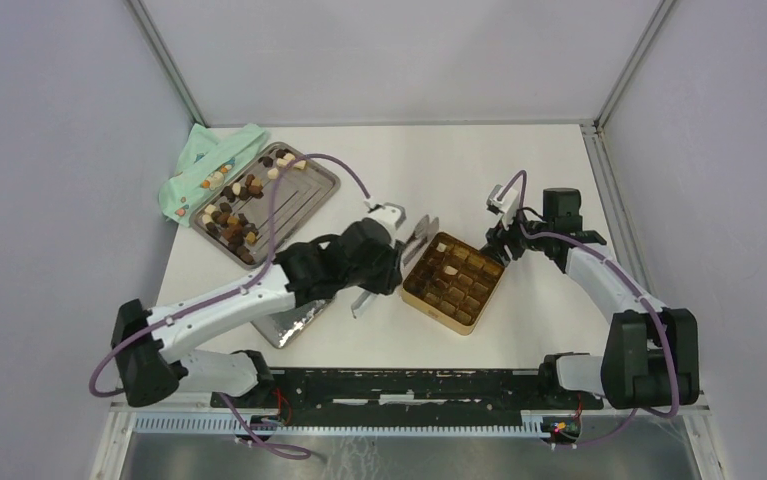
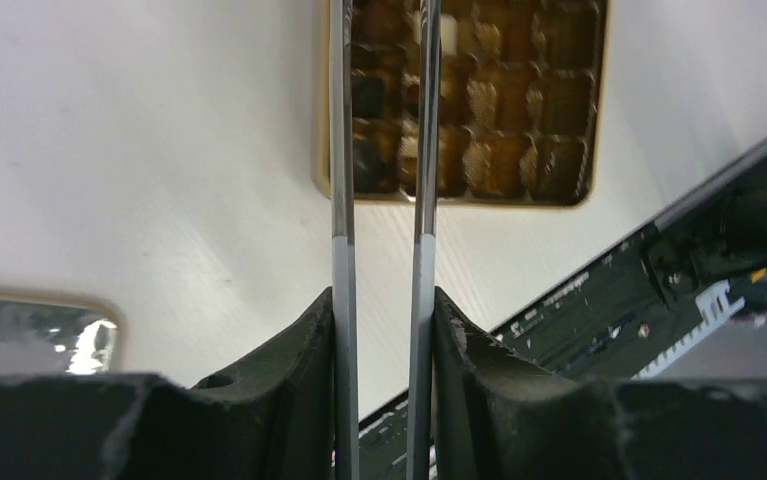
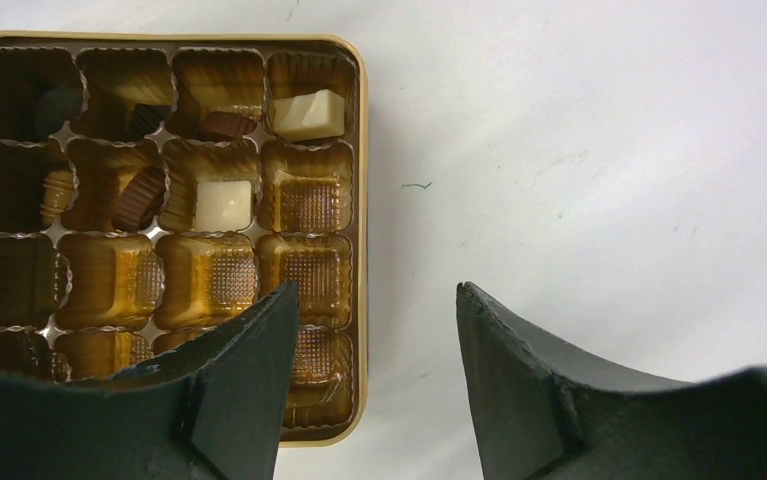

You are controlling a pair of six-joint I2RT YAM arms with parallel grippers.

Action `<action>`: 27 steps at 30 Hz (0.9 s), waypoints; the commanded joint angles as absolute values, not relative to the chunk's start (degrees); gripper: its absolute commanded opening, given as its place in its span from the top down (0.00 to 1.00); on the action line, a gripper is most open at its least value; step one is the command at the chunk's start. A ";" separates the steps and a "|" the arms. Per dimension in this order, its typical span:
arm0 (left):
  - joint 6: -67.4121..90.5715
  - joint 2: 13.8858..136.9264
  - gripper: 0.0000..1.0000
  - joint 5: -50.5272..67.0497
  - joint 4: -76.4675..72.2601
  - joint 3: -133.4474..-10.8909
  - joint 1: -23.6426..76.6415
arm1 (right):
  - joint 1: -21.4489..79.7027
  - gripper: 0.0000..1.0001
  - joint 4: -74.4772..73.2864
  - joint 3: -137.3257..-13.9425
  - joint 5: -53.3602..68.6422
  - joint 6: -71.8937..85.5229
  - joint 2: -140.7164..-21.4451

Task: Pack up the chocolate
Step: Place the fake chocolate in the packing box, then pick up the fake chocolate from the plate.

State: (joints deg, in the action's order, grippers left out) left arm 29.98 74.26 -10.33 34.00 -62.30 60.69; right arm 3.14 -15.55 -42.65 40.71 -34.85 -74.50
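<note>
— Left pincer, what is it doing?
— It is pinching a pair of metal tweezers between its pads. The blades are standing slightly apart and reaching out alongside the gold tin. Whether anything is sitting at their tips, I cannot tell.
— And the chocolate, working left to right?
— Most of it is lying loose on the steel tray at 10 o'clock from that pincer. The mint-green bag is lying against the tray's 10 o'clock side. A second tray is showing under the left arm. At 3 o'clock from the pincer, the tin is holding several pieces in its cups: two cream-white ones and some brown ones.
— Right pincer?
— Its fingers are standing spread, gripping nothing, and it is hovering just beside the tin's 2 o'clock corner.
</note>
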 commanded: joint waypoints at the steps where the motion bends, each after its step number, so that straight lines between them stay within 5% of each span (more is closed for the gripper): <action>1: 30.47 65.03 0.60 -10.23 35.87 -60.73 49.53 | 2.78 0.35 -15.50 -44.28 43.14 -36.53 -71.49; 11: 19.92 56.55 0.59 -10.29 46.28 -57.44 13.88 | 2.85 0.35 -16.17 -44.12 47.55 -36.62 -69.94; 27: 18.90 65.44 0.58 -4.60 52.65 -58.82 0.11 | 3.37 0.35 -17.43 -43.69 50.79 -37.63 -69.26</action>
State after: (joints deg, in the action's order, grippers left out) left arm 21.98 65.39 -6.35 52.60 -57.74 0.97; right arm 3.01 -17.80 -42.65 48.86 -36.56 -70.54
